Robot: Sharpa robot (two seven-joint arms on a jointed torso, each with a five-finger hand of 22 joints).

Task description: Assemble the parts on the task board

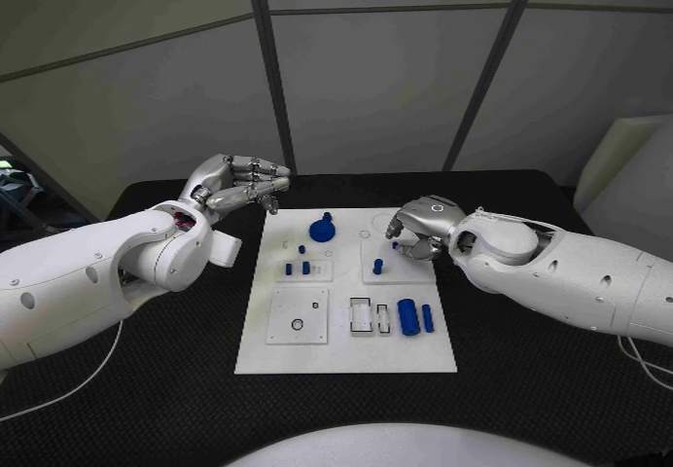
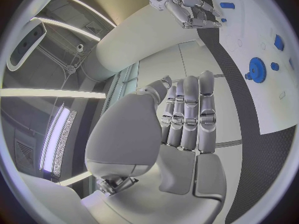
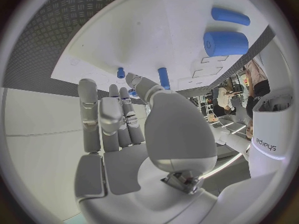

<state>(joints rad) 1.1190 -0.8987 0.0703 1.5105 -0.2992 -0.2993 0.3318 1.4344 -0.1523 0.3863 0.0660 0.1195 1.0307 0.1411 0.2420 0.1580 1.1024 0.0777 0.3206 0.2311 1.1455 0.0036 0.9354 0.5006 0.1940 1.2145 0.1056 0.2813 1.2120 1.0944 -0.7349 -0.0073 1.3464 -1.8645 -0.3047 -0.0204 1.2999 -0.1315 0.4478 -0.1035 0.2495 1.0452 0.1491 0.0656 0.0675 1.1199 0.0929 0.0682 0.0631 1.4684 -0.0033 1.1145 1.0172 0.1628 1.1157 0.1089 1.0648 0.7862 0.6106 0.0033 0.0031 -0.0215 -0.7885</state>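
Observation:
The white task board (image 1: 348,342) lies mid-table. On it are a blue gear (image 1: 323,231), short blue pegs (image 1: 298,267), one standing blue peg (image 1: 377,265), and a thick blue cylinder (image 1: 408,317) beside a thin one (image 1: 428,317). My left hand (image 1: 241,185) hovers off the board's far left corner, fingers side by side, holding nothing. The left wrist view shows that hand (image 2: 187,114) with the gear (image 2: 255,67) beyond it. My right hand (image 1: 421,229) hangs over the board's far right part, fingers bent down, nothing in them. The right wrist view shows this hand (image 3: 118,124), the standing peg (image 3: 163,77) and the thick cylinder (image 3: 225,43).
The board carries a white square plate with an oval hole (image 1: 298,316) and narrow white slots (image 1: 369,316) near its front. The black table (image 1: 155,389) extends on both sides. A pale foam block (image 1: 624,156) stands at the back right.

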